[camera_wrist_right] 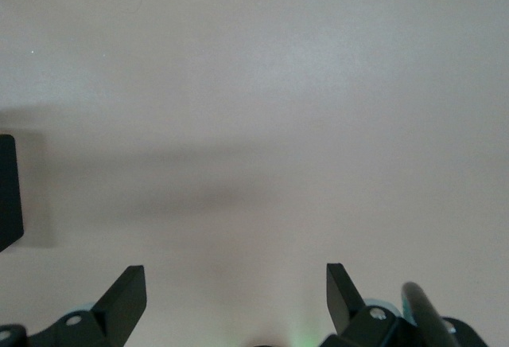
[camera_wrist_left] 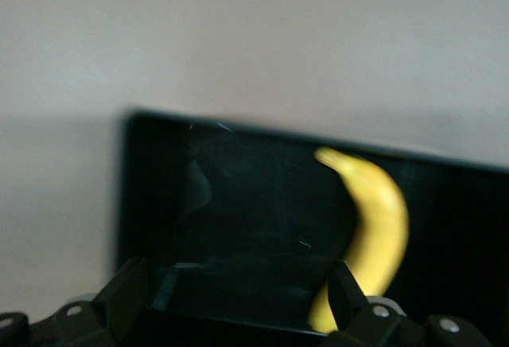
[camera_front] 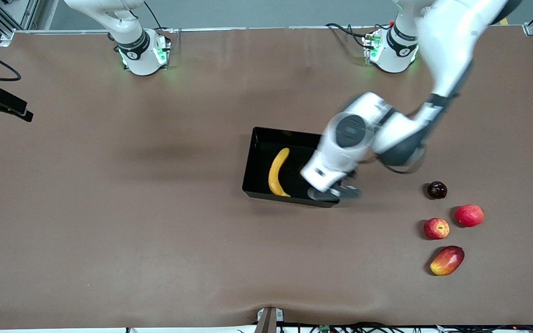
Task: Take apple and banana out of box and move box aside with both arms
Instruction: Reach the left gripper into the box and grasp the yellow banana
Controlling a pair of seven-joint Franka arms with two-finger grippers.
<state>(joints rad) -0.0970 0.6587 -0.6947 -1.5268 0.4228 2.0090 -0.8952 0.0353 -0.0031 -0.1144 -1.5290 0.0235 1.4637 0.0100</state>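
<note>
Apple already out, on the table well apart from the box, toward the left arm's end. Banana still inside. Left gripper over the box's nearer wall, jaws wide, empty. Right gripper waiting, jaws wide. Box not yet moved.

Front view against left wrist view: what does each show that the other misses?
Only the front view shows the small streaked red apple out on the brown table, beside a plain pinkish-red fruit, an oval red-and-yellow mango and a small dark round fruit. The left wrist view shows from closer up the left hand open and empty over the box. Both show the long yellow banana lying in the glossy black plastic box.
</note>
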